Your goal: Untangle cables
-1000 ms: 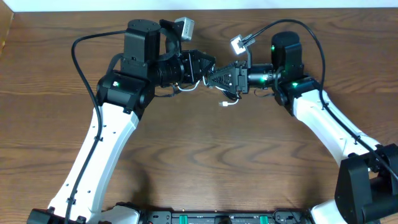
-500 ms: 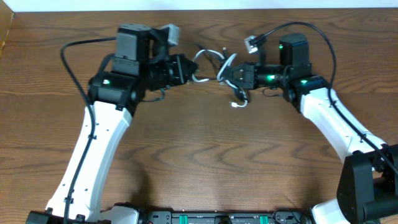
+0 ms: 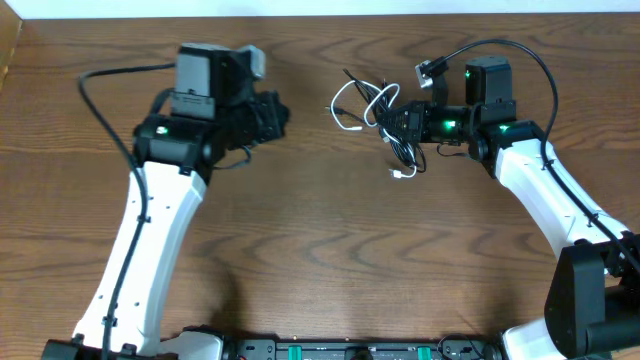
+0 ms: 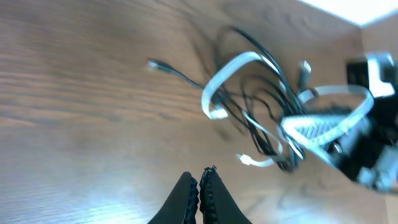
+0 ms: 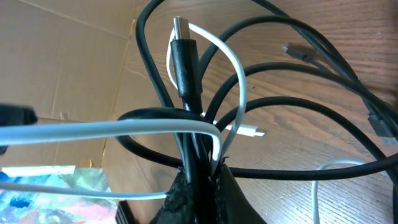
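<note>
The left gripper point(image 3: 276, 113) is sitting pinched together and empty, well apart from the cables point(image 3: 362, 103). They are bunching in a tangle to its right, against the right gripper point(image 3: 395, 126), which is clamping several strands.

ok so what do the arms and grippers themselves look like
The left arm and right arm match: long white links, black joint housings with small green lights, and a thick black cord looping off each. The left gripper and right gripper are black, tapering to narrow fingers.
</note>
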Controlling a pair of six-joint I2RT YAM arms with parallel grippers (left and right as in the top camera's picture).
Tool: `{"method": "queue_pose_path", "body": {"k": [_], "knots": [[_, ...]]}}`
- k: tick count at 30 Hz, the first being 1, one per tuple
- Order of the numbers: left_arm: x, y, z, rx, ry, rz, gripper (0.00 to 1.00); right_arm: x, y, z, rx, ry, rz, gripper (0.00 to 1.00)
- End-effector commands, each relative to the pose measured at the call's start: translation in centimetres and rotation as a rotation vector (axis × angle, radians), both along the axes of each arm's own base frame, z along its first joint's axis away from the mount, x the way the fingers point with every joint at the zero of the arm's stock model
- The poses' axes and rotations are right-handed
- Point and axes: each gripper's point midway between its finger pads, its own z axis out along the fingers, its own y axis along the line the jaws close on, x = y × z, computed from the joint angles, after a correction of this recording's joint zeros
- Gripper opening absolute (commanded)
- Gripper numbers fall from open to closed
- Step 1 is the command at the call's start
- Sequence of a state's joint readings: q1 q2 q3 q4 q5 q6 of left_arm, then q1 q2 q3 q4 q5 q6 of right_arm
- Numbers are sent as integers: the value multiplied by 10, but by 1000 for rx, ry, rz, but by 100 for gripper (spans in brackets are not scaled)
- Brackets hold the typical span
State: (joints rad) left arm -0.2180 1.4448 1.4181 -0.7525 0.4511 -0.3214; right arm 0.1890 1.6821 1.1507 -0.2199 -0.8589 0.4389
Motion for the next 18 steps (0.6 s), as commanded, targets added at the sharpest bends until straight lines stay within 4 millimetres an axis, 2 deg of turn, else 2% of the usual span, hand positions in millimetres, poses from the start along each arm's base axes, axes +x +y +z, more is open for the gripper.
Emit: {"method": "queue_pose_path", "body": {"k": [1, 4, 5, 7, 12, 18], "knots": [[-16, -33, 11, -17, -45, -154, 16, 0, 4, 7, -3, -35, 18, 1], [-25, -48, 6, -13, -32, -199, 54, 0, 4, 7, -4, -35, 18, 1], [-28, -53, 3, -13, -28, -213, 62, 0, 4, 7, -3, -34, 18, 1], [-31, -63, 0, -13, -19, -238, 72, -1, 4, 7, -4, -30, 18, 1], [-29, -90, -12, -17, -22, -296, 75, -1, 3, 6, -4, -24, 15, 1], [-11, -122, -34, -16, -49, -342, 75, -2, 3, 5, -1, -7, 11, 1]]}}
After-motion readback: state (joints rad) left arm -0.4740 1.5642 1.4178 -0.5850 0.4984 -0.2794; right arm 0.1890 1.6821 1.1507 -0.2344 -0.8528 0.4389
